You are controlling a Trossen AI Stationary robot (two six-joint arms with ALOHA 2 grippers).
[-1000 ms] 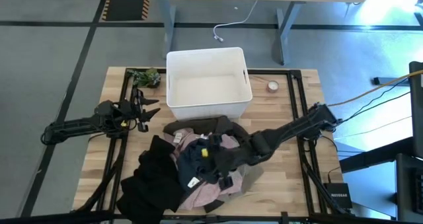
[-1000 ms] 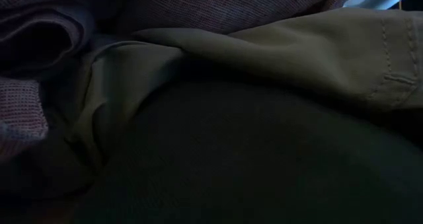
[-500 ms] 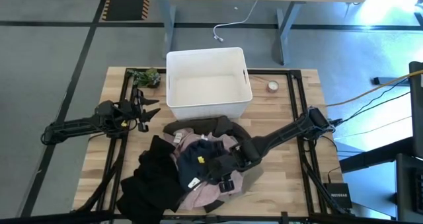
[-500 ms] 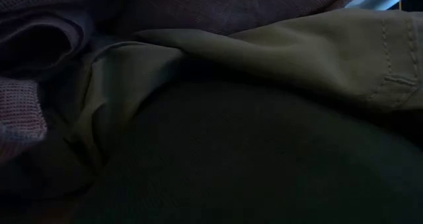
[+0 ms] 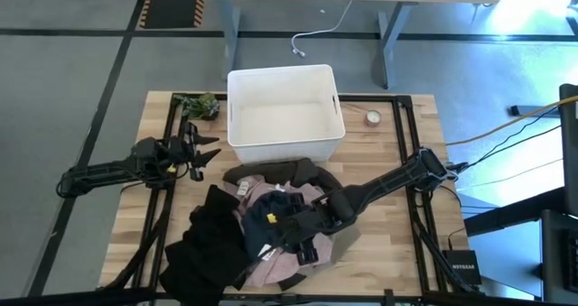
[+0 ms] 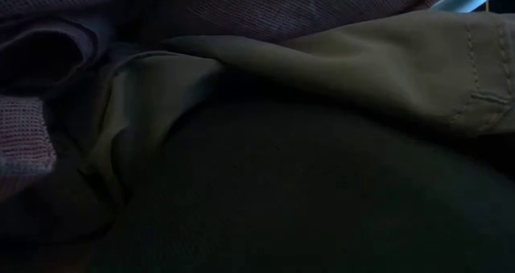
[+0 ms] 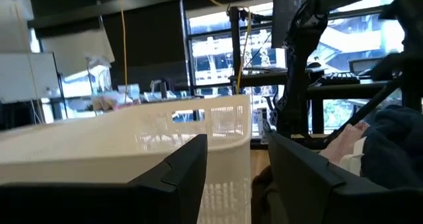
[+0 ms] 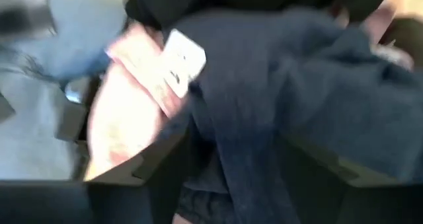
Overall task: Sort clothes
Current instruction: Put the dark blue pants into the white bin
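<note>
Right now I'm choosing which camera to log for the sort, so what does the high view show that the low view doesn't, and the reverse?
Only the high view shows the white bin, the left gripper open beside it, the right gripper down in the clothes pile, and the black garment and navy garment.

Only the low view shows the stitched hem on the grey-khaki garment, seen close up.

Both show the dusty pink garment.

We see a wooden worktop (image 5: 379, 148) carrying a white bin (image 5: 284, 114) at its far middle. A heap of clothes (image 5: 262, 225) lies in front of the bin. A small plant (image 5: 199, 106) sits left of the bin and a tape roll (image 5: 372, 118) right of it.
</note>
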